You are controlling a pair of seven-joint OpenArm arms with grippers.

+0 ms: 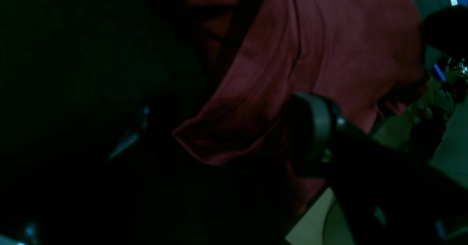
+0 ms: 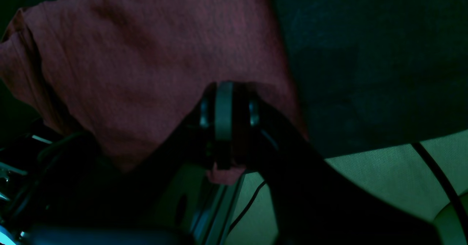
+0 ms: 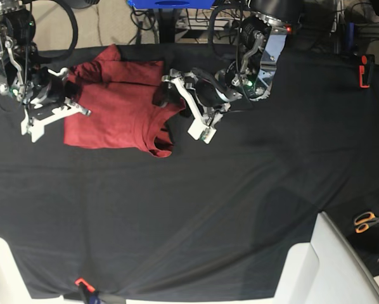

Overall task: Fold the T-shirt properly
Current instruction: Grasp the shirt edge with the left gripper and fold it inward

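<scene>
While the right pincer clamps the T-shirt (image 3: 116, 107), black cloth (image 3: 240, 190) covers the table.

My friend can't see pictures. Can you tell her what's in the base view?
A rust-red soft knit T-shirt lies partly folded on a black table cloth, with a robot gripper at each side edge: right gripper, left gripper. Orange-handled scissors lie far off.

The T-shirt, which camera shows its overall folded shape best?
The base view: the whole T-shirt lies partly folded on the black cloth between both arms. Both wrist views are dark close-ups, showing only hanging red folds beside gripper parts.
</scene>
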